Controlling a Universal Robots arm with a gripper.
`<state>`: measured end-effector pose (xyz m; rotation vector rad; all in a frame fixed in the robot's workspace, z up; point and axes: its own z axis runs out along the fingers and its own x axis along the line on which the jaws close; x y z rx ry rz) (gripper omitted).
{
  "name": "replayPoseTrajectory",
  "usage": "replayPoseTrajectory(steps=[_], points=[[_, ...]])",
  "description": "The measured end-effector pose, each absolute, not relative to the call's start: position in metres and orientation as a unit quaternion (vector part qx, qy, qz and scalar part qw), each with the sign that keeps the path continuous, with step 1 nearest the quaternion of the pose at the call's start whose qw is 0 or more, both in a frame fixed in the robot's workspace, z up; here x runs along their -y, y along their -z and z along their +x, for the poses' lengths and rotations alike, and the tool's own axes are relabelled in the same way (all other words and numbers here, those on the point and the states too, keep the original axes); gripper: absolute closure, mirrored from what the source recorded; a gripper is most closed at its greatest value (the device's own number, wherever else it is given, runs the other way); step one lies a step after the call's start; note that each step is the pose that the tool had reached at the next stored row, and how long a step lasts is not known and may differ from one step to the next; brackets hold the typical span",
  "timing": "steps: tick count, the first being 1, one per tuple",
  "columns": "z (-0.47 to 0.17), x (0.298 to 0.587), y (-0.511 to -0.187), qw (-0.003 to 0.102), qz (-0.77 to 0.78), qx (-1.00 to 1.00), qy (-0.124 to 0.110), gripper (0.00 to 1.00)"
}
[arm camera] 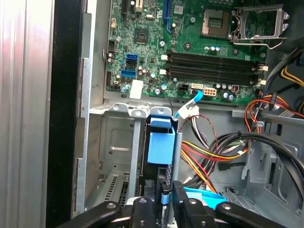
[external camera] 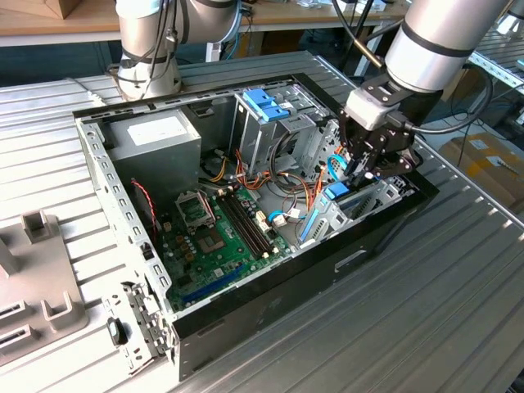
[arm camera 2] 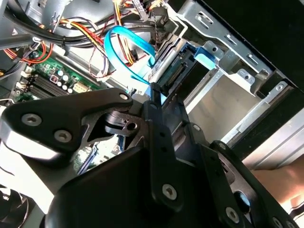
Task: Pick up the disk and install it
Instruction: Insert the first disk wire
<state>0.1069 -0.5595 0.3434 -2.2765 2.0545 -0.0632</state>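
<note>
One hand (arm camera: 165, 198) is found clamped on the thin edge of one disk (arm camera: 160, 145). The disk is stood on edge in the drive bay (arm camera: 135, 156), at the exterior view's right end of one open computer case (external camera: 246, 304). The bay's metal walls are set close on both sides of the disk. One light-blue cable (arm camera 2: 114, 50) and bundled wires (arm camera: 213, 152) are crowded just beside it. Beyond are noted one motherboard (external camera: 214, 237), one blue-topped cage (external camera: 266, 102) and one grey box (external camera: 155, 135). Open desk (external camera: 426, 327) is seen around the case.
</note>
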Motion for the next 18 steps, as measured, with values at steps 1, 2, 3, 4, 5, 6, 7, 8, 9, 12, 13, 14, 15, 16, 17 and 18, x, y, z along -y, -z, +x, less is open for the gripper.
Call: replayPoseTrajectory(steps=[1,2,3,4,5,6,7,8,9,12,13,14,15,16,17,18], points=[[0.107,0.56,-0.345,0.037,-0.742,-0.669,0.021,0.71],[0.107,0.56,-0.348,0.037,-0.742,-0.669,0.021,0.71],[0.107,0.56,-0.354,0.037,-0.742,-0.669,0.021,0.71],[0.107,0.56,-0.357,0.037,-0.742,-0.669,0.021,0.71],[0.107,0.56,-0.36,0.037,-0.742,-0.669,0.021,0.71],[0.107,0.56,-0.362,0.037,-0.74,-0.671,0.021,0.71],[0.107,0.56,-0.362,0.037,-0.738,-0.674,0.021,0.71],[0.107,0.56,-0.362,0.037,-0.734,-0.678,0.021,0.71],[0.107,0.56,-0.362,0.037,-0.727,-0.685,0.021,0.71],[0.107,0.56,-0.362,0.036,-0.709,-0.704,0.022,0.71],[0.107,0.56,-0.362,0.036,-0.707,-0.706,0.022,0.71],[0.107,0.56,-0.362,0.036,-0.707,-0.706,0.022,0.71],[0.107,0.56,-0.362,0.036,-0.707,-0.706,0.022,0.71],[0.107,0.56,-0.362,0.036,-0.707,-0.706,0.022,0.71],[0.107,0.56,-0.362,0.036,-0.707,-0.706,0.022,0.71],[0.107,0.56,-0.362,0.036,-0.707,-0.706,0.022,0.71]])
